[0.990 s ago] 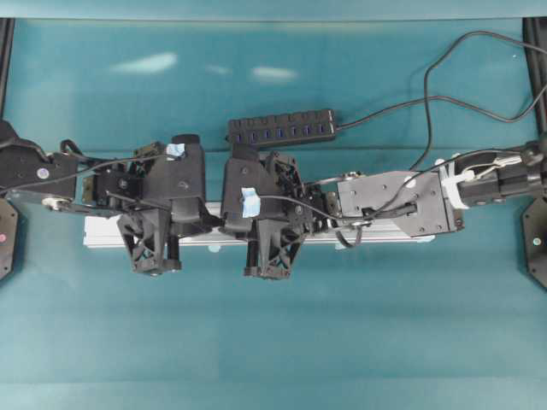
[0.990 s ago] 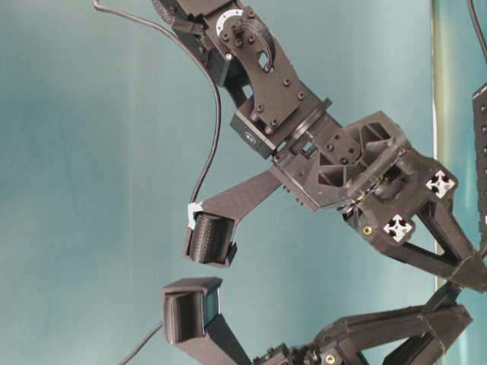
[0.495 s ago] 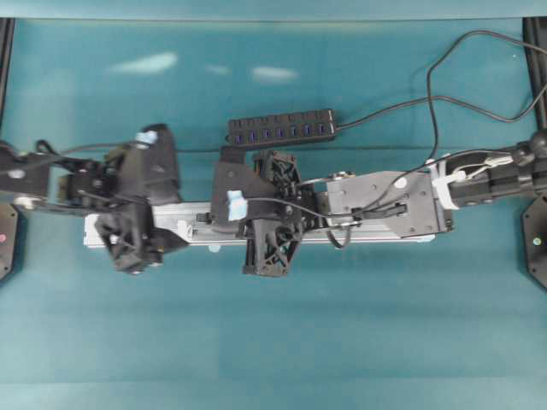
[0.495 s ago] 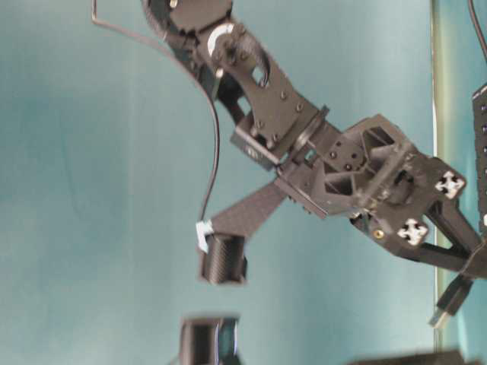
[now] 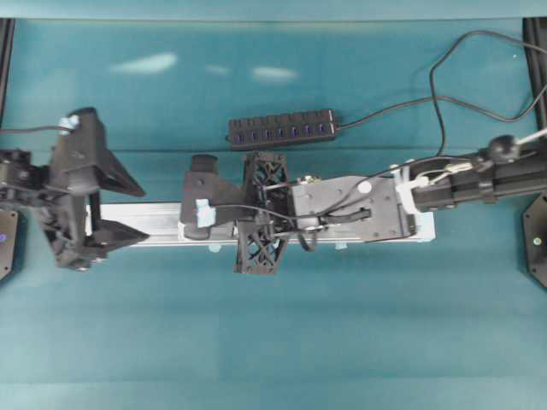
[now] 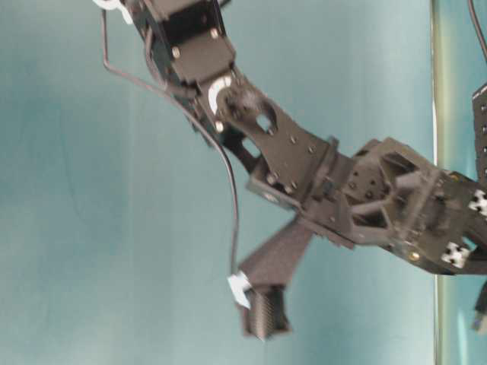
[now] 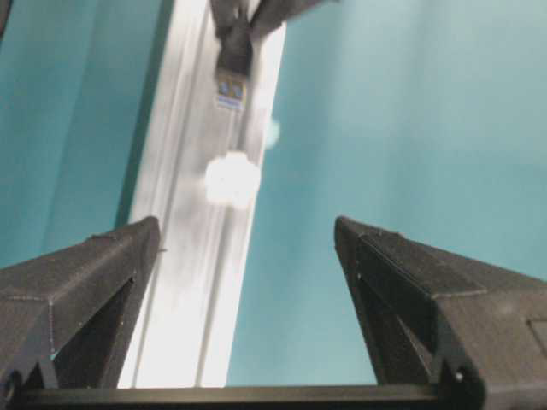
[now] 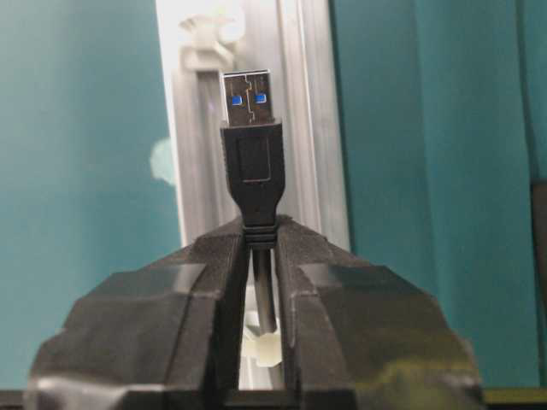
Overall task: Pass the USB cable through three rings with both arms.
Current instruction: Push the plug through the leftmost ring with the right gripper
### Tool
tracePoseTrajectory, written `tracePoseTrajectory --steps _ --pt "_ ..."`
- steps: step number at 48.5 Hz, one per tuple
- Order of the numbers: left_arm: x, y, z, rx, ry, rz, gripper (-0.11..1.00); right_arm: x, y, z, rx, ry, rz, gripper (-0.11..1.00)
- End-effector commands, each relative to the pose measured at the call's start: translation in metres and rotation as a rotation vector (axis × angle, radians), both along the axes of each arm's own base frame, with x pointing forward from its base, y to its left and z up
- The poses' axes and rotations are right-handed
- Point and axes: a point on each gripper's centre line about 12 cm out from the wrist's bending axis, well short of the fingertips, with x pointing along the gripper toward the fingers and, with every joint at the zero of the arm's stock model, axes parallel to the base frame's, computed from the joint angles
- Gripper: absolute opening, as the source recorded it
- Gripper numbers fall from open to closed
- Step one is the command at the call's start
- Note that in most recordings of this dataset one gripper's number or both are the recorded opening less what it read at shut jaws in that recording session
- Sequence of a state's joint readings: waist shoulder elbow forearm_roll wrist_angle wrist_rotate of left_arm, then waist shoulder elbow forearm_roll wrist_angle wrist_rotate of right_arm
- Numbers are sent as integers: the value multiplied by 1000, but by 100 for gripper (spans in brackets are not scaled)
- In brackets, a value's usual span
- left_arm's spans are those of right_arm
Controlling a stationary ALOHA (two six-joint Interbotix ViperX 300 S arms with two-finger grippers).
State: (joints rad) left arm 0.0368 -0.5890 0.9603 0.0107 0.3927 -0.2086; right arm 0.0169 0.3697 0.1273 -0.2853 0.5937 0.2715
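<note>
Left claw (image 5: pixel 115 207) hangs spread wide over the left end of the rail (image 5: pixel 154 229), nothing between its fingers. Mid-rail, the right claw (image 5: pixel 195 232) is pinching the USB cable (image 8: pixel 253 184) just behind its plug, which juts out above the rail toward a white ring (image 8: pixel 203 38). The hub (image 5: pixel 281 130) lies behind on the worktop (image 5: pixel 273 342).

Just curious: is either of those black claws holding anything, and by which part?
The right tool pinches the USB cable just behind its plug. The left tool stands open, holding nothing.
</note>
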Motion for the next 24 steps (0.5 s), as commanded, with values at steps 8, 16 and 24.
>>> tracePoseTrajectory --steps 8,16,24 --pt "-10 -1 10 2 -1 -1 90 6 0 -2 -6 55 -14 -7" --pt "-11 -1 10 2 -1 -1 90 12 3 -1 -10 62 -12 -7" --pt "-12 -1 10 2 2 -1 90 12 8 -9 -10 76 -1 -7"
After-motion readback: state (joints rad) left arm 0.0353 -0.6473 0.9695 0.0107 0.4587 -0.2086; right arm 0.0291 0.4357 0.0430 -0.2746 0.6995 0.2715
